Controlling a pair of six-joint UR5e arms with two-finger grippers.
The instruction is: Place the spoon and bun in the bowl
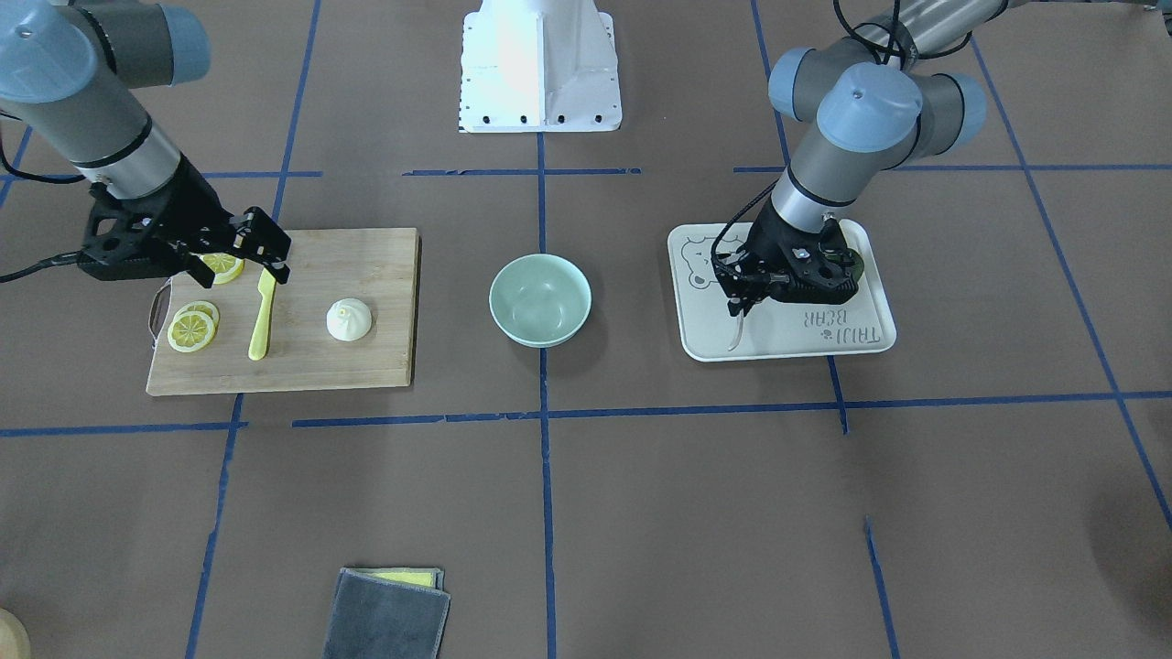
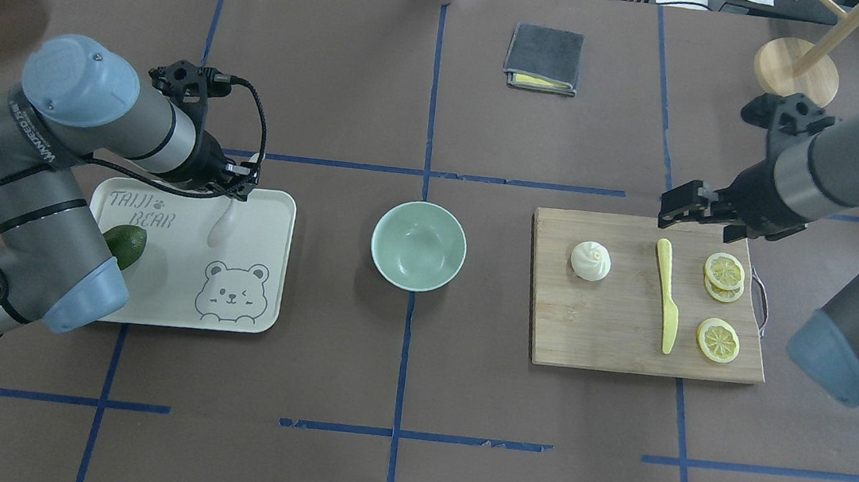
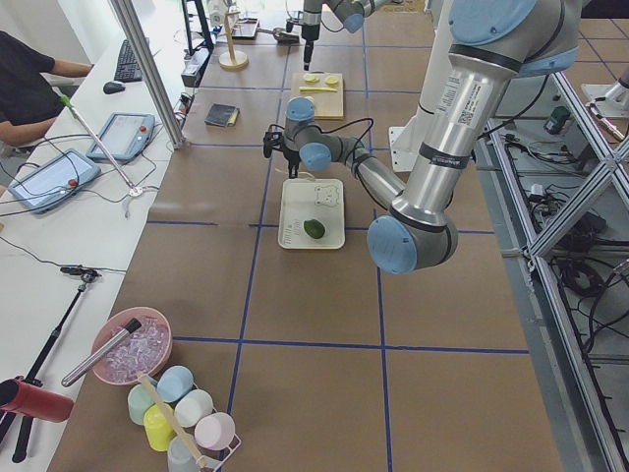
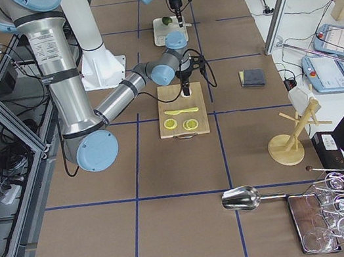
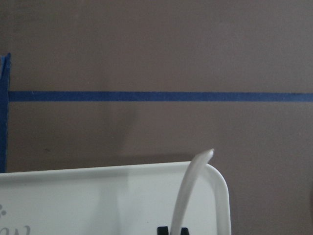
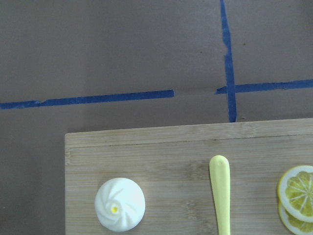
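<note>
The off-white spoon [image 2: 223,226] is over the bear tray [image 2: 268,256]. My left gripper [image 2: 242,183] is shut on its handle. In the left wrist view the handle [image 5: 188,191] rises from between the fingertips near the tray's corner. I cannot tell whether the scoop touches the tray. The mint-green bowl [image 2: 419,245] stands empty at the table's middle. The white bun [image 2: 591,260] sits on the cutting board [image 2: 611,340]; it also shows in the right wrist view [image 6: 120,204]. My right gripper [image 2: 676,207] is open and empty above the board's far edge, by the knife's handle end.
A yellow plastic knife [image 2: 667,294] and lemon slices [image 2: 717,339] lie on the board to the right of the bun. A green avocado [image 2: 124,245] lies on the tray. A folded grey cloth [image 2: 544,57] and a wooden stand [image 2: 796,70] are at the far side.
</note>
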